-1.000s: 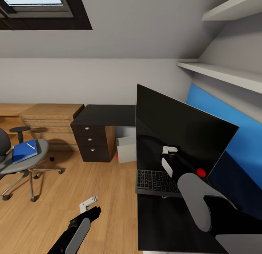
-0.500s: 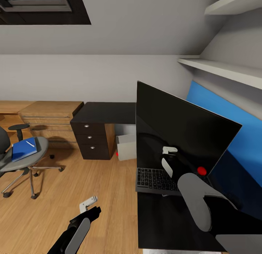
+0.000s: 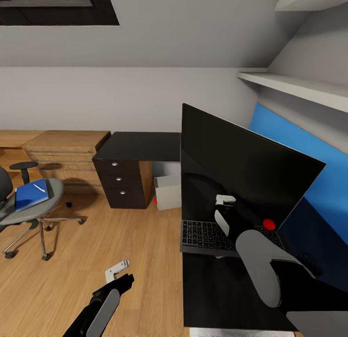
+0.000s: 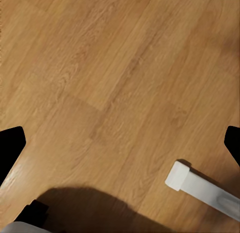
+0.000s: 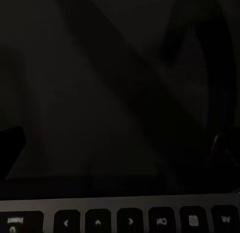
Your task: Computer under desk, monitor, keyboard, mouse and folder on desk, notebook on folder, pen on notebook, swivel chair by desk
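Monitor (image 3: 241, 175) stands on the near dark desk (image 3: 217, 293) in the head view, its black screen behind the right gripper (image 3: 224, 202); whether those fingers are closed cannot be told. Just before it lies the keyboard (image 3: 205, 235). The blue folder (image 3: 31, 194) rests on the swivel chair (image 3: 29, 209), cut off at the frame edge.

In the left wrist view, the fingertips (image 4: 11, 145) sit spread wide over wooden floor (image 4: 115, 83).

In the right wrist view, keyboard keys (image 5: 130, 220) edge dim blackness.

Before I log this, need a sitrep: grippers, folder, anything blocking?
Left gripper over floor, looks empty. Right gripper at monitor, grip unclear. Folder on chair. Monitor and keyboard block right-side view.
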Available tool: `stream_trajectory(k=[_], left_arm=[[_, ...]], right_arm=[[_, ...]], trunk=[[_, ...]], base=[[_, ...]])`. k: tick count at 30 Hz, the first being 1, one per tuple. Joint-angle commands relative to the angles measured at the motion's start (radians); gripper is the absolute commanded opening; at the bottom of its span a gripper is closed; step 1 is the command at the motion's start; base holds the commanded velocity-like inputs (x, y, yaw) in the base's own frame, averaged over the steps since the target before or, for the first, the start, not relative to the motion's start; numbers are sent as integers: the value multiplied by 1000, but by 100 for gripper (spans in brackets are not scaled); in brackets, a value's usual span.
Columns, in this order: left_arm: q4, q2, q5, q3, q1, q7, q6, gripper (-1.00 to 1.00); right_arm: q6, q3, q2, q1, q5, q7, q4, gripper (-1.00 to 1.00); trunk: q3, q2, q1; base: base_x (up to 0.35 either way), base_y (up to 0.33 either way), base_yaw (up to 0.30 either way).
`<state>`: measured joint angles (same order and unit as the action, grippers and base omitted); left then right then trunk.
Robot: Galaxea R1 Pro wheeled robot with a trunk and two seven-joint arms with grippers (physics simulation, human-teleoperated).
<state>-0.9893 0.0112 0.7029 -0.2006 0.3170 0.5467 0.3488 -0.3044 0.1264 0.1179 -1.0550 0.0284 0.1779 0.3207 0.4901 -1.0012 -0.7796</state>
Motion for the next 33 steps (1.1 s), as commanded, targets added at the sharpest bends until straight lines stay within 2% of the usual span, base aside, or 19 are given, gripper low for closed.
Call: stream_trajectory(k=[1,6,33], left_arm=[[-2,0,7,-2,1,8,-2,100],[-2,-2,7,-2,1,4,-22,100],[-2,-2,7,-2,1,2,-24,100]], right_arm=[[-5,5,1,0,3,2,2,100],[-5,5,2,0,3,2,1,100],[-5,5,0,1,5,3,1,100]], trunk=[[3,-1,0],[10,-1,0],[52,-1,0]], base=[[0,0,0],[0,0,0],[0,0,0]])
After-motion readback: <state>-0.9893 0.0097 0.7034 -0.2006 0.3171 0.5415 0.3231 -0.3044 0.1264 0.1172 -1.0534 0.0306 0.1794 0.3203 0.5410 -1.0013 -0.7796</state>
